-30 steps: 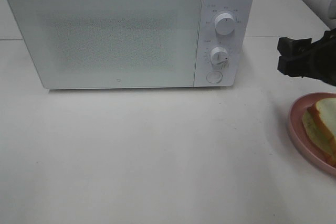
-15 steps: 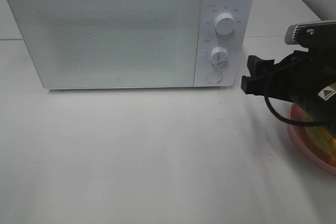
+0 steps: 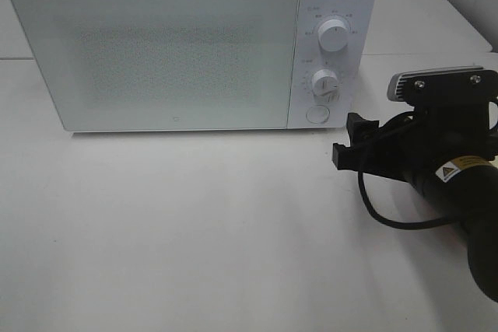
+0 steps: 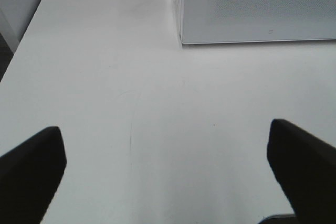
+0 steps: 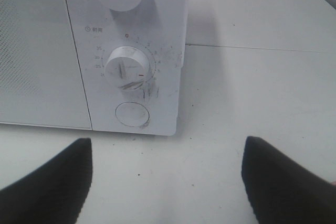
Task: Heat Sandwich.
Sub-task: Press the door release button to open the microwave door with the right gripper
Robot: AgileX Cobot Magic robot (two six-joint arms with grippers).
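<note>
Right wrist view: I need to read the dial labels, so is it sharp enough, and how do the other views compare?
Right wrist view: the timer dial and its numbers are sharp and readable; the right gripper shows as dark, soft-edged blurs. Exterior high view: even soft light, but the labels on the microwave are too small to read. Left wrist view: white table, no dials shown.

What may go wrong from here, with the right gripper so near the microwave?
1. The open right gripper points toward the round button. The timer knob sits just above it, so a small miss may turn the knob instead.
2. A hard push may slide the microwave back on the smooth table without opening it.
</note>
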